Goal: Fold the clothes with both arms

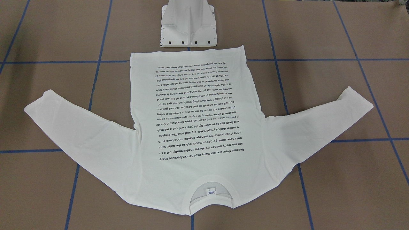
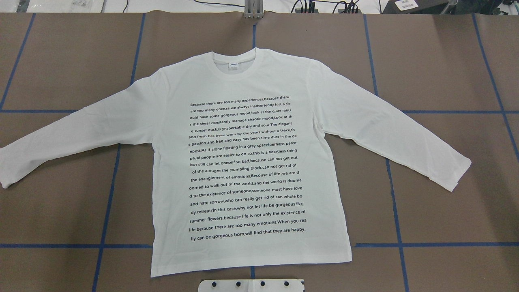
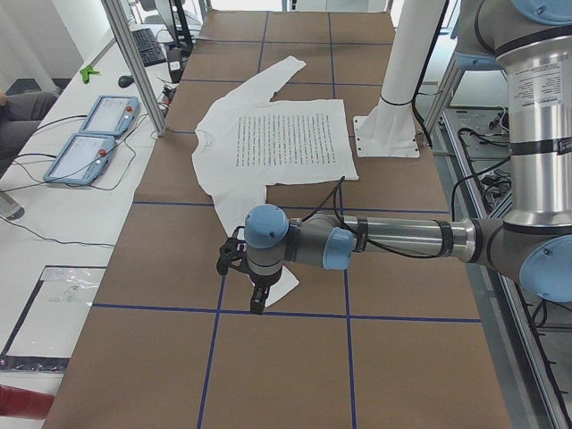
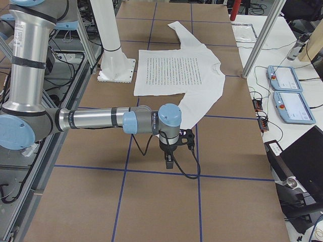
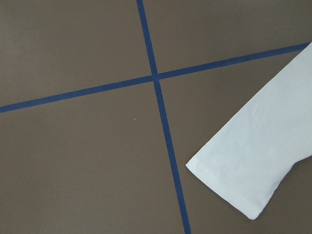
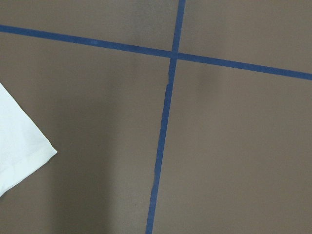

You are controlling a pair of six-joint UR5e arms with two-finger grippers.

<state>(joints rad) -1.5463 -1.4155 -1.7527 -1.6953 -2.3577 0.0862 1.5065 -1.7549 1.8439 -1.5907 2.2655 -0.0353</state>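
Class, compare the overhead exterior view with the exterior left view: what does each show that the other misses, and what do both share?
Only the overhead exterior view shows the collar label and makes the printed text readable. Only the exterior left view shows the left arm, its pincer hanging near one cuff, and two blue-framed tablets beside the table. Both show the white shirt lying flat, sleeves spread, on the brown table with blue tape lines, and the white pedestal base.

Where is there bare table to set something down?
Free: the wedges between the shirt's sleeves and body, the strip beyond the collar, the patches flanking the base. Crowded: the centre under the shirt, the gap between hem and base, and both cuffs, where the left gripper and right gripper hang.
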